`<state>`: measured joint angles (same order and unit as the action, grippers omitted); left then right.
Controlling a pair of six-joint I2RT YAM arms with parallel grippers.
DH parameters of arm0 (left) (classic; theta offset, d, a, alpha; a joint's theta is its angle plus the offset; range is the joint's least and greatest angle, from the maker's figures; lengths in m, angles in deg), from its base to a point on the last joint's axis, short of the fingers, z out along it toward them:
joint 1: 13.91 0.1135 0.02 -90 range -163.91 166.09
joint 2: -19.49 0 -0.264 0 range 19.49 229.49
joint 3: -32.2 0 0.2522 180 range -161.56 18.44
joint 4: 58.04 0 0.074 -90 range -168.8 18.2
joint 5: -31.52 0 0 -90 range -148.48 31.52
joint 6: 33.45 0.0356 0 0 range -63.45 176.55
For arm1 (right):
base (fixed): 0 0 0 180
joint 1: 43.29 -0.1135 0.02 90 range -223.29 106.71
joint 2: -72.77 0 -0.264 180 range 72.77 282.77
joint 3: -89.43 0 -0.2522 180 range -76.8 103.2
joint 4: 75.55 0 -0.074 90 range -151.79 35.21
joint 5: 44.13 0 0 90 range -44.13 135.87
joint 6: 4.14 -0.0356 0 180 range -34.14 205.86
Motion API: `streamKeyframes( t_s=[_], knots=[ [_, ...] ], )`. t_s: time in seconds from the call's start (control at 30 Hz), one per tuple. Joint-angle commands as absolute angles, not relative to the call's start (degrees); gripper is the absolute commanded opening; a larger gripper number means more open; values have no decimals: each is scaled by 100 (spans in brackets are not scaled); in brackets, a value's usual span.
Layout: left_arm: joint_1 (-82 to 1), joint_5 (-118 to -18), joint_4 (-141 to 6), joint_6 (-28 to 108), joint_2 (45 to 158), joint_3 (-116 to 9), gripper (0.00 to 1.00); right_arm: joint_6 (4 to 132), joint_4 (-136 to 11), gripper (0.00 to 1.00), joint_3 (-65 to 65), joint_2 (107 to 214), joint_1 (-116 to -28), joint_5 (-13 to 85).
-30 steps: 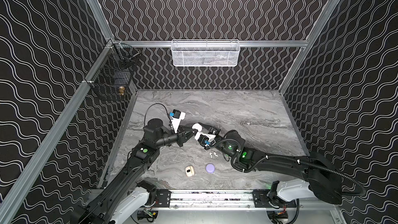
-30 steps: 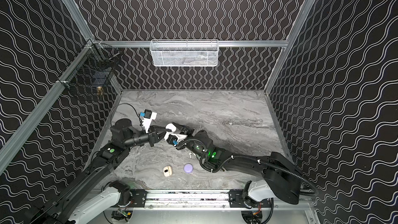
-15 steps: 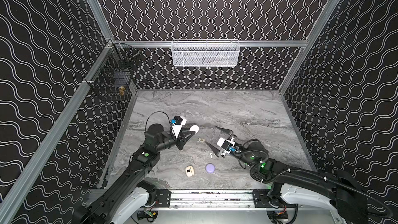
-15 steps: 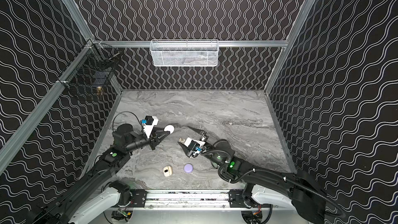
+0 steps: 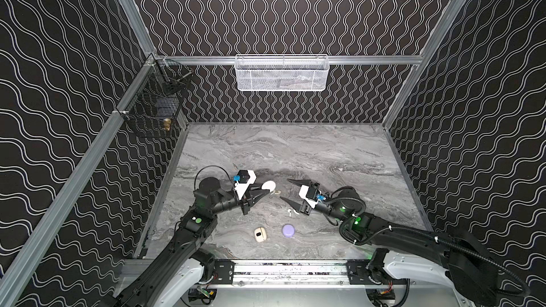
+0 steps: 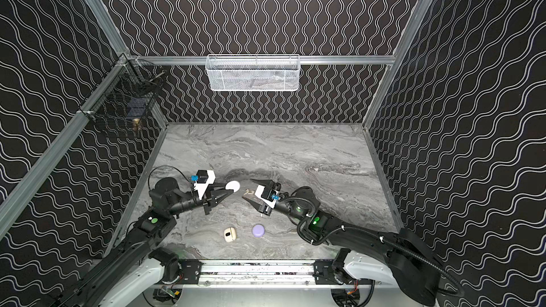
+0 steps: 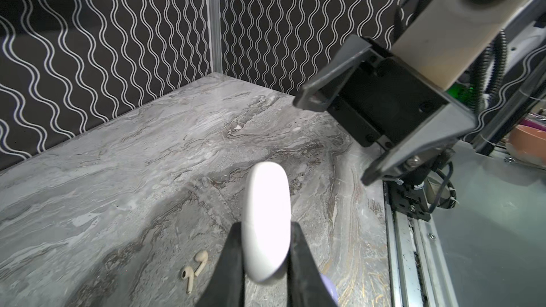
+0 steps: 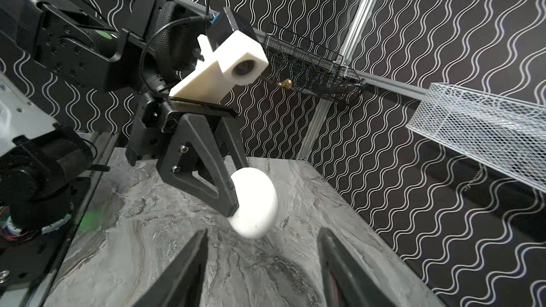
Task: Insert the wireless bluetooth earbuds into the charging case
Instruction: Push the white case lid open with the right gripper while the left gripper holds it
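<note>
The left pincer (image 5: 266, 188) is clenched on the flat faces of the white charging case (image 7: 266, 199) and holds it edge-up, clear of the surface (image 5: 295, 149). The case is a smooth, glossy, pebble-shaped shell, and its lid appears closed. Facing it, near but apart, the right pincer (image 5: 284, 189) is released and holds nothing.

Step in hand, as judged: presenting the case for opening; no earbud is seated yet. The next move calls for opening the lid without slipping on the slick shell, then a fine pinch on an earbud.

The beige earbuds (image 7: 201, 259), small matte bulbs on short stems, lie on the surface just below the left pincer's tips. A white earbud (image 5: 290, 211) lies under the right pincer. Behind both pincers, toward the arm bases, rest a cream case (image 5: 259, 234) and a round lilac case (image 5: 288, 230). The surface is grey, veined and stone-like.
</note>
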<state>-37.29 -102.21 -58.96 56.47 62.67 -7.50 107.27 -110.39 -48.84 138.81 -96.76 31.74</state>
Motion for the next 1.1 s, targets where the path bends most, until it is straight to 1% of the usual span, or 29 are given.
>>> streamKeyframes(
  t_s=[0.0,0.37,0.57,1.07],
  knots=[
    [-3734,-10703,-5462,5652,6281,-725,0,10549,-11370,60,-4741,14017,-9664,2996],
    [-3753,-10936,-5413,5676,6396,-778,0,10392,-11665,59,-4690,14198,-9669,3100],
    [-3788,-11015,-5334,5690,6293,-718,0,10298,-11617,57,-4460,14420,-9667,3338],
    [-3849,-11051,-5314,5714,6152,-660,0,10067,-11805,54,-4451,14421,-9669,3963]
  ],
)
